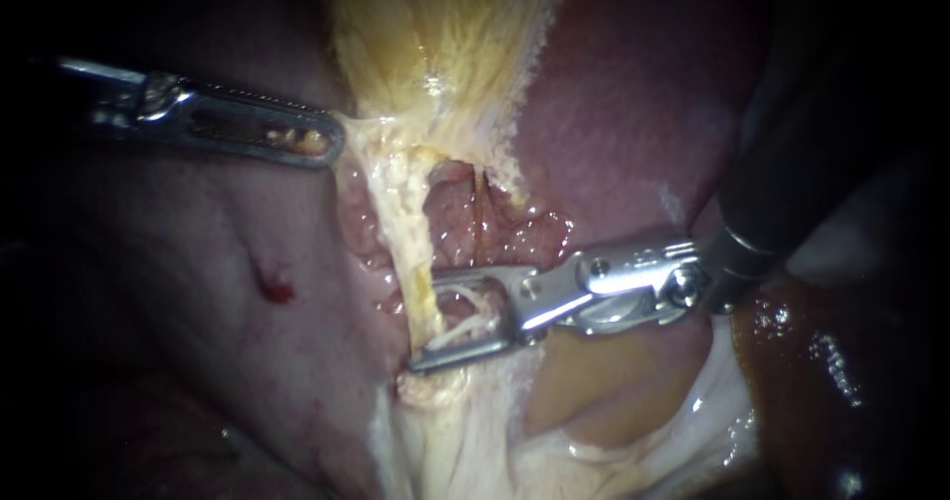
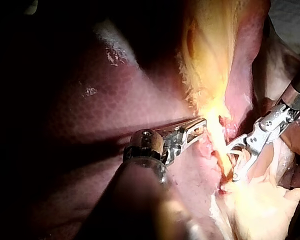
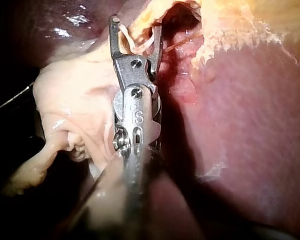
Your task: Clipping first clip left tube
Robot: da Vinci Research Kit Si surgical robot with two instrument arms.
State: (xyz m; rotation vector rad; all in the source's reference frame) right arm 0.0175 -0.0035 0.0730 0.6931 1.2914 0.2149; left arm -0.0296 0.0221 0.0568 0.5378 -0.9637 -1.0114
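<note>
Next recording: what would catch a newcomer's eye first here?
First comes the right instrument, entering from the right, its open claw straddling the pale tube at mid-view. Next is the left instrument at upper left, its claw shut on the yellow tissue, which it holds taut. A small red spot marks the liver left of the tube.

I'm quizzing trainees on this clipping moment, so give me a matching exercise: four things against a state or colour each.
1 left instrument
2 right instrument
3 tube
4 liver

a maroon
b open, astride the tube
c pale yellow strand
d shut on tissue

Pairs: 1-d, 2-b, 3-c, 4-a.
</note>
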